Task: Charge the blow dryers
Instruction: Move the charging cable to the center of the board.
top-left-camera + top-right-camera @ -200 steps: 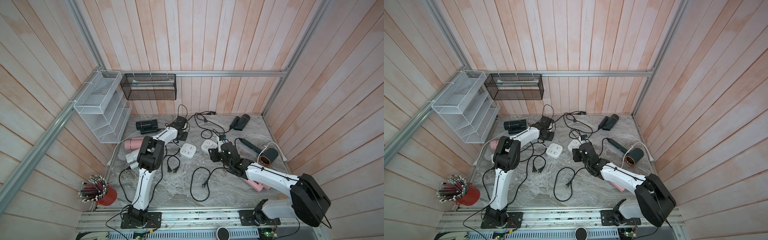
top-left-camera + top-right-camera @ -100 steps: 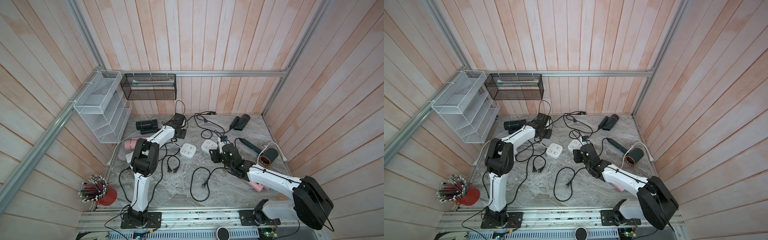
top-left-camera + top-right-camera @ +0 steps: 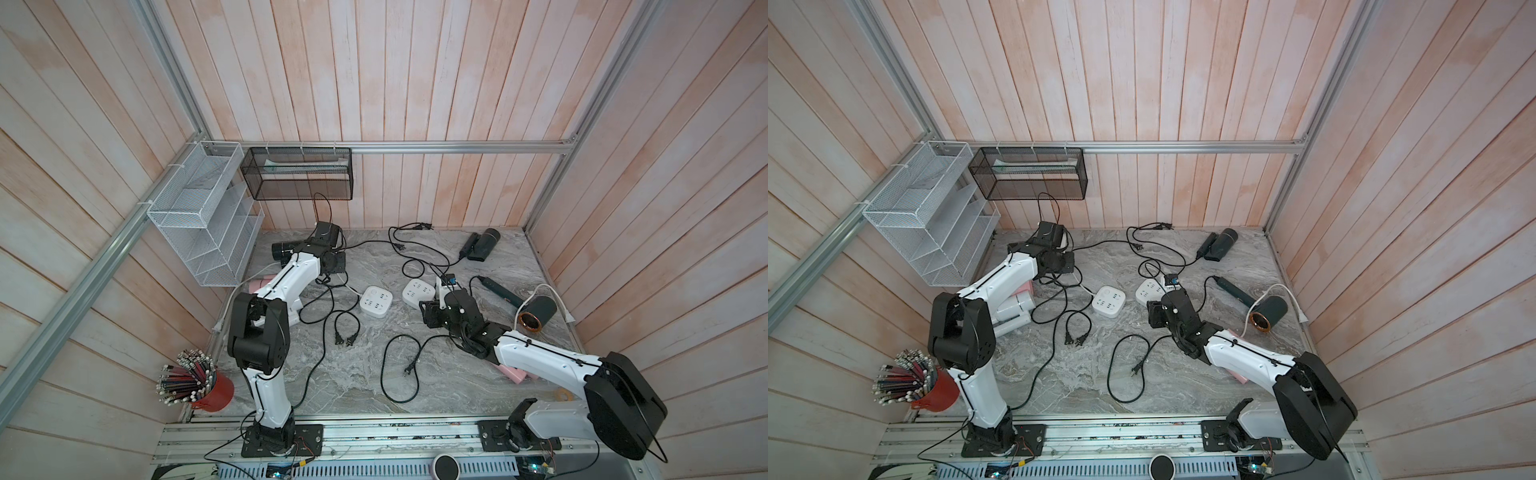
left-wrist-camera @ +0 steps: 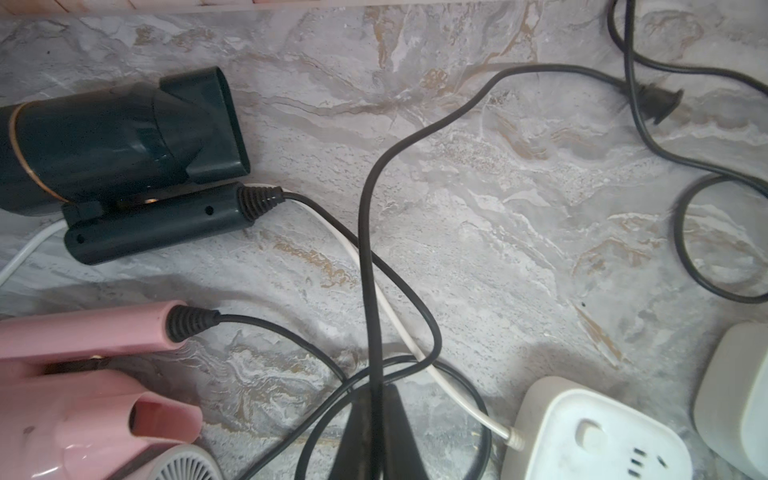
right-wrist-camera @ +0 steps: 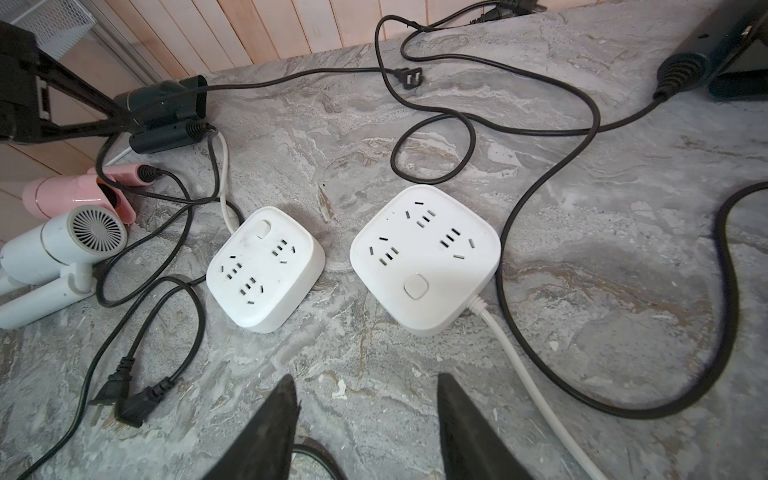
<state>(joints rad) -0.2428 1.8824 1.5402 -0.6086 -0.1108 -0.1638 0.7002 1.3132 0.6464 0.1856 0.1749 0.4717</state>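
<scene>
My left gripper (image 4: 374, 390) is shut on a black cord (image 4: 368, 232) at the far left of the table; in the right wrist view that cord runs on to a loose plug (image 5: 411, 77). Beside it lie a black blow dryer (image 4: 104, 141), a pink one (image 4: 83, 374) and a light grey one (image 5: 62, 245). Two more dark dryers (image 3: 482, 243) (image 3: 536, 313) lie at the right. A pink dryer (image 3: 517, 374) shows partly under my right arm. My right gripper (image 5: 368, 415) hangs open and empty just short of the two white power strips (image 5: 266, 270) (image 5: 424, 257).
Loose black cords and plugs (image 3: 345, 338) (image 3: 409, 368) trail over the marble table (image 3: 353, 374). A white wire rack (image 3: 199, 220) and a black mesh basket (image 3: 297, 172) hang on the walls. A red pencil cup (image 3: 208, 392) stands at the near left.
My left gripper has shifted a little to the left with the cord in it, and its elbow has swung left and down. The right arm has barely moved.
</scene>
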